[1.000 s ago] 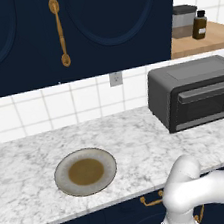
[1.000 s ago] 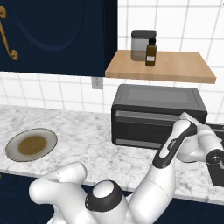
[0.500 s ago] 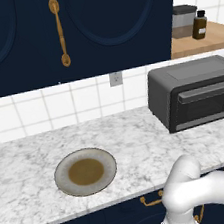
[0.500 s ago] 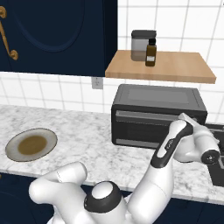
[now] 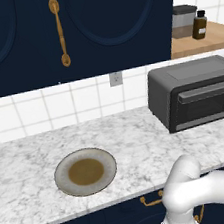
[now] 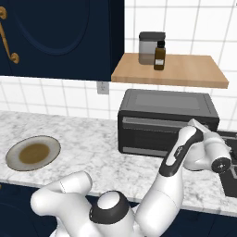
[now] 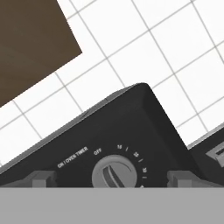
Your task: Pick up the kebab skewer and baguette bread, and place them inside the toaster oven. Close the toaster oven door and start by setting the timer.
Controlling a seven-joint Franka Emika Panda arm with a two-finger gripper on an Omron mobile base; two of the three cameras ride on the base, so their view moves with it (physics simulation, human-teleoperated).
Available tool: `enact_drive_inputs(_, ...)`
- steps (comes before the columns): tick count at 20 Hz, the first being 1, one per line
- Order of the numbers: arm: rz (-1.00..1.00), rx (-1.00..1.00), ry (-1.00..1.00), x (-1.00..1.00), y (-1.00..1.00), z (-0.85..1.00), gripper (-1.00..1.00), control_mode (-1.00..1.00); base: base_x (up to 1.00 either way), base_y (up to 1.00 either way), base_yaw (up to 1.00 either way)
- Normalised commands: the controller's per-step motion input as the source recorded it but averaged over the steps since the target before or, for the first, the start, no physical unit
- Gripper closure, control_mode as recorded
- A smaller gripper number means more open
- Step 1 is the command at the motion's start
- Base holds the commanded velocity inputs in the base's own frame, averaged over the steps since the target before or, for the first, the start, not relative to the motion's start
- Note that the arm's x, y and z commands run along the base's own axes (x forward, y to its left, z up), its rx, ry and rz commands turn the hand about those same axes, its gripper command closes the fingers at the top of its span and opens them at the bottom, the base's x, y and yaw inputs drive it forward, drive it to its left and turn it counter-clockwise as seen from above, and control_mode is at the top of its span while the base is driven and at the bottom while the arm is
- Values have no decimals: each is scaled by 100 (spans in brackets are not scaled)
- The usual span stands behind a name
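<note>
Dark grey and shut, the toaster oven [image 6: 167, 121] sits at the right end of the marbled worktop [image 5: 20, 162], back against the white tile. I see the toaster oven door [image 6: 152, 134] standing upright and closed, its bar handle running along the top edge. I cannot make out the kebab skewer or the baguette bread anywhere; the door glass is too dark for me to see inside.

My arm reaches across to the oven's right side. In the hand view I am looking close at the control panel, where a round grey timer knob [image 7: 114, 173] sits under an arc of small numbers, with labels reading OFF and ON / OVEN TIMER. The end effector [image 7: 114, 180] has its two fingertips [image 7: 43, 178] spread wide, one on either side of the knob, neither touching it.

Over on the left, a round plate [image 5: 85, 171] with a brown centre lies flat on the worktop. Above the oven, a wooden shelf [image 6: 169, 70] carries a grey canister [image 6: 151, 47] and a small brown bottle [image 6: 159, 55], just beside each other.
</note>
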Motion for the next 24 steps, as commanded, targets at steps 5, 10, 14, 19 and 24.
enact_drive_inputs(5,0,0,0,0,0,0,-100,-100,0,0,0)
enact_drive_inputs(10,0,0,0,0,0,0,100,-100,0,0,0)
enact_drive_inputs(14,0,0,0,0,0,0,100,-100,0,0,0)
enact_drive_inputs(19,0,0,0,0,0,0,100,-100,0,0,0)
enact_drive_inputs(24,0,0,0,0,0,0,100,-100,0,0,0)
